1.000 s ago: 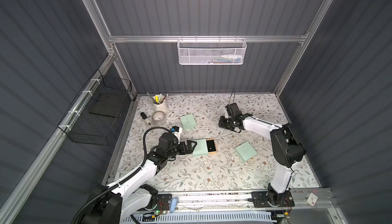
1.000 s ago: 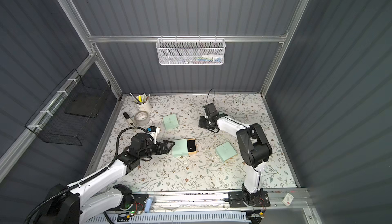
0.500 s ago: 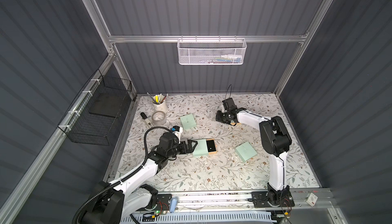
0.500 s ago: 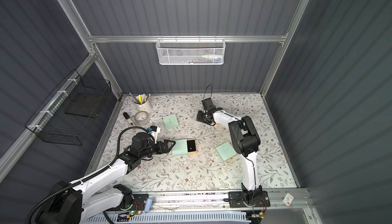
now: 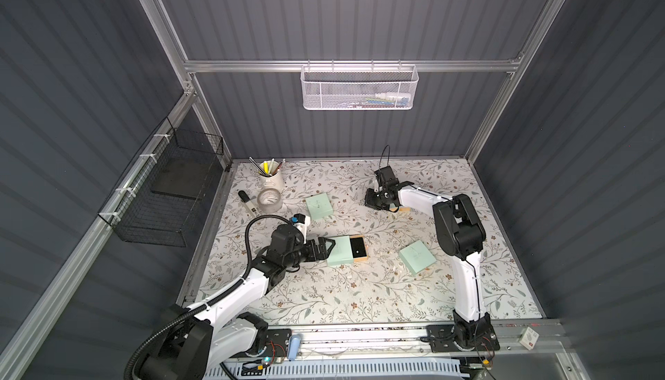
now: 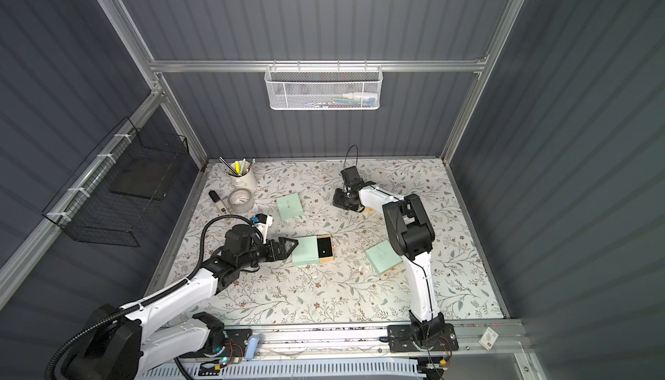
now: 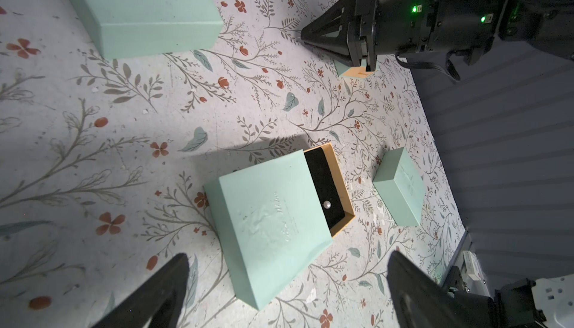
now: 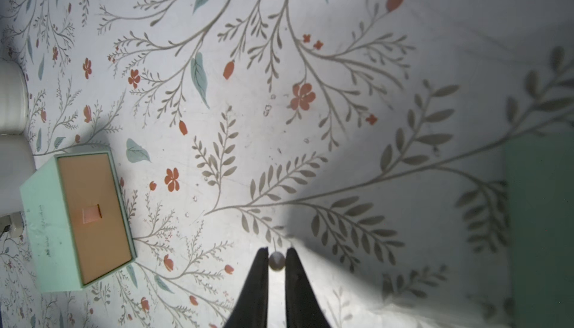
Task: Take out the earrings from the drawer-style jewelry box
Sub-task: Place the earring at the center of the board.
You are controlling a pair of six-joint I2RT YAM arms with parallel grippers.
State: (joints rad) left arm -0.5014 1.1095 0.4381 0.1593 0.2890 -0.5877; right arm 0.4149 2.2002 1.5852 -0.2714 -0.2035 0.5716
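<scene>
— Over the bench (image 5: 324, 299), what changed?
— My right pincer (image 8: 276, 253), closed on one earring (image 8: 276, 261), had swung leftward in the top views. One out; the other earring (image 7: 326, 204) sat in the drawer (image 7: 323, 180), my left pincer (image 5: 329, 248) wide open, empty.

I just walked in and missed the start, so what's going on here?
The right end effector is pinching one pearl earring over the floral mat, away from the jewelry box. That box's drawer is partly slid out, with a second earring left on its black lining. The left end effector sits open at the box's closed end.
</scene>
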